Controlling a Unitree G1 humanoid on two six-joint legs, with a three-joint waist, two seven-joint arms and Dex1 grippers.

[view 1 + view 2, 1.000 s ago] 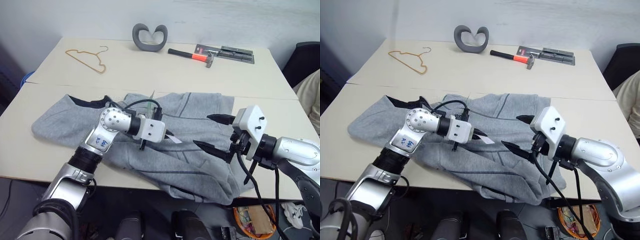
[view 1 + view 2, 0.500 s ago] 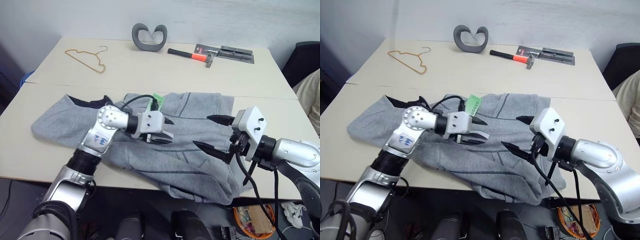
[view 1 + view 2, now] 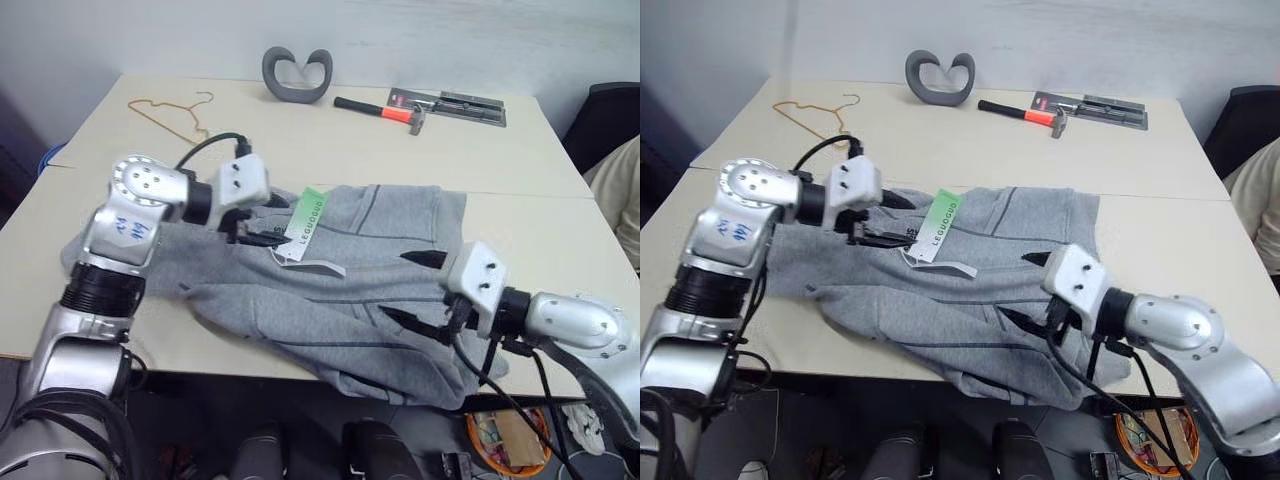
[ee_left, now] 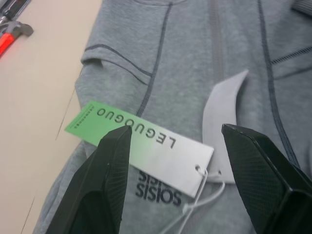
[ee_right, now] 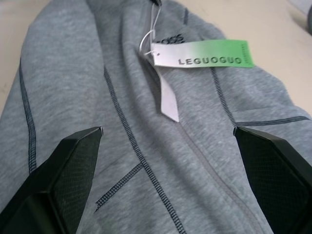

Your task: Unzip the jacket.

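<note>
From the head views, the jacket [image 3: 340, 290] is seen spread across the near edge of the desk [image 3: 300, 130], its hem hanging over the front. The left end effector [image 3: 268, 222] is held above the collar area beside the white-and-green tag [image 3: 305, 215], its fingers parted and nothing gripped. The right end effector [image 3: 422, 290] is poised over the lower jacket, spread wide and empty.

In the left wrist view, the tag [image 4: 141, 151] is seen lying on the grey fabric between the separated fingers [image 4: 107, 180].

In the right wrist view, the closed zipper line [image 5: 195, 146] is framed by widely spread fingers [image 5: 63, 170].
</note>
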